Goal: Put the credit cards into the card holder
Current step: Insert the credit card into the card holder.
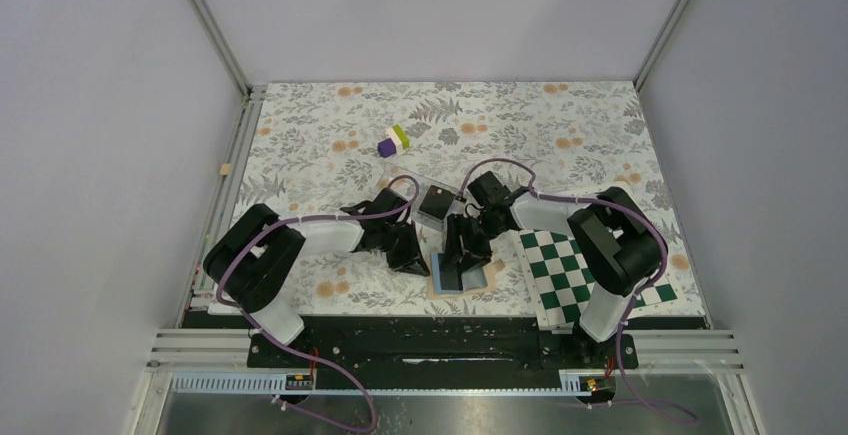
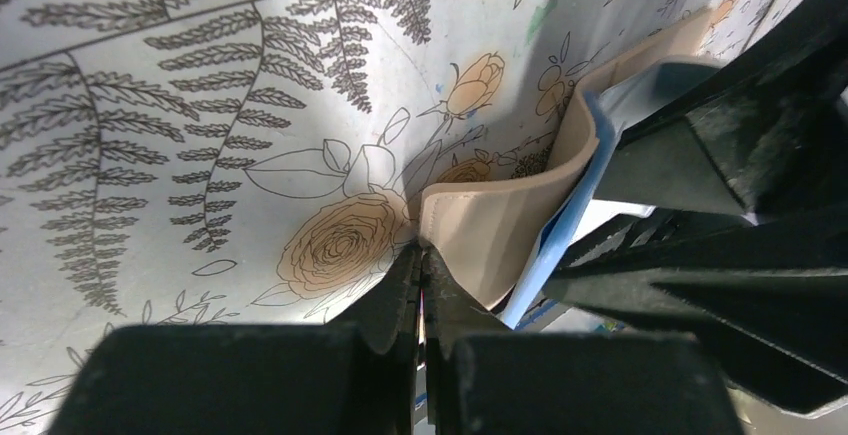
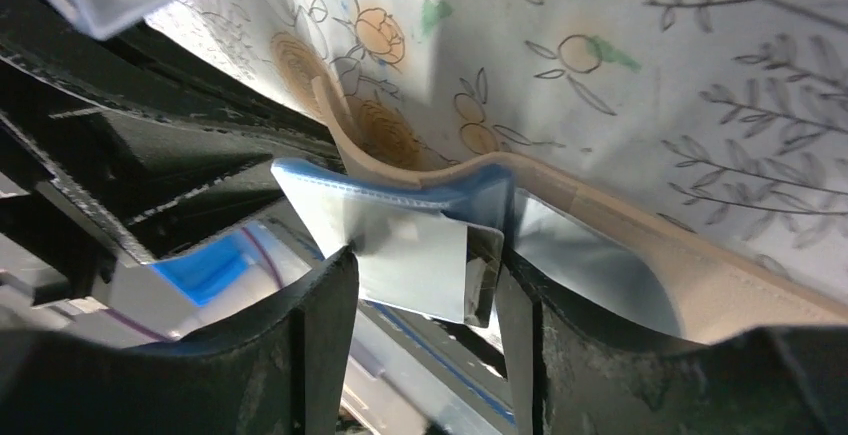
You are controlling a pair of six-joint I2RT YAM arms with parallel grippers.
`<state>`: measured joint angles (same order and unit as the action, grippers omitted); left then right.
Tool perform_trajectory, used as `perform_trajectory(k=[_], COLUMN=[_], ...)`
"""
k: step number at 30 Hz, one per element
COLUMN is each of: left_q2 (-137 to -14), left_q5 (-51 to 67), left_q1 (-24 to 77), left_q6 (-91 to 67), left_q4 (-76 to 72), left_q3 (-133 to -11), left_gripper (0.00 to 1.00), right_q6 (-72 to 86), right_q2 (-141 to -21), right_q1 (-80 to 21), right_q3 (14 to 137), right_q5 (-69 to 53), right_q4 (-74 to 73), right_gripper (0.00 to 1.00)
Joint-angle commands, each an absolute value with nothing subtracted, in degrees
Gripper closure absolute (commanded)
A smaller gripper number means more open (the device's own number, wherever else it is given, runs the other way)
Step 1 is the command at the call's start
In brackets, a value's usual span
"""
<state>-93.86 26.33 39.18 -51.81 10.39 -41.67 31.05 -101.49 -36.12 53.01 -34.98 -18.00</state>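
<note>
While its fingers stand partway apart, the right gripper [image 3: 425, 273] grips a glossy credit card [image 3: 400, 245] by its edges, at the blue lining of the card holder [image 3: 720, 290]. The left gripper [image 2: 420, 260], closed, pinches its tan flap above the floral table [image 2: 150, 105].

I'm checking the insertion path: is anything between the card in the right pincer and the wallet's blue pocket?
Nothing visible does. The credit card in the right pincer touches the blue lining of the card holder, and the left pincer pinches its tan flap off to the side.
</note>
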Motion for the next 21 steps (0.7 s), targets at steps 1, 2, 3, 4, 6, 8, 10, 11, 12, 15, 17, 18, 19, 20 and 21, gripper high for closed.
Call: perform_trajectory(k=[1,2,3,4,6,8,10,11,12,15,17,18,19,20,21], left_q2=[-94.66,-94.58,-94.49,-94.17,-93.29,-91.71,-89.45,-88.23,-87.14,-83.88,-81.98,-81.31,-80.66,-80.29,-80.23], left_q5=[23.68,23.72,23.72,23.76,23.42,21.91,20.26,19.61,19.07,17.88,17.88,18.05,18.71,19.50,20.58], left_q1=[40.70,40.83,40.83,40.93,40.90,40.91,40.92,40.95,40.96,40.87,40.83,40.85,40.82,40.85,40.87], left_q6=[-53.72,-53.79,-53.80,-53.81,-53.60,-52.88,-52.41,-52.22,-52.12,-52.04,-52.22,-52.43,-52.63,-53.11,-53.79], left_q4=[7.24,7.13,7.12,7.10,7.83,10.06,12.54,13.63,14.91,17.34,17.83,17.61,16.81,15.46,14.11], left_q3=[-41.03,-40.97,-40.89,-40.76,-40.41,-40.41,-40.43,-40.52,-40.68,-41.31,-41.71,-41.81,-41.78,-41.57,-41.31], left_gripper=[1.00,1.00,1.00,1.00,1.00,0.98,0.89,0.82,0.77,0.70,0.69,0.69,0.69,0.69,0.70], right_q6=[42.28,43.81,44.17,43.94,42.81,41.90,40.87,40.12,39.24,36.38,35.30,34.84,34.51,34.38,34.22], right_q2=[-101.52,-101.36,-101.22,-101.13,-100.62,-99.83,-98.66,-97.94,-97.45,-95.59,-94.15,-93.57,-93.03,-92.65,-92.55], right_q1=[-37.72,-37.76,-37.79,-37.75,-37.79,-37.77,-37.75,-37.79,-37.73,-37.78,-37.78,-37.77,-37.74,-37.79,-37.78], right_q3=[48.00,47.32,47.31,47.63,48.45,48.66,48.73,48.88,49.17,50.29,50.74,50.98,51.17,51.20,51.30], right_q5=[-40.97,-41.30,-41.13,-40.97,-39.60,-38.46,-37.16,-36.46,-35.62,-32.89,-31.65,-31.12,-30.70,-30.60,-30.60], right_q4=[-4.41,-2.78,-3.03,-3.72,-6.40,-8.11,-9.88,-10.99,-12.31,-16.93,-19.00,-19.82,-20.37,-20.49,-20.79], right_gripper=[0.40,0.40,0.40,0.40,0.39,0.38,0.38,0.38,0.37,0.35,0.33,0.33,0.33,0.33,0.33])
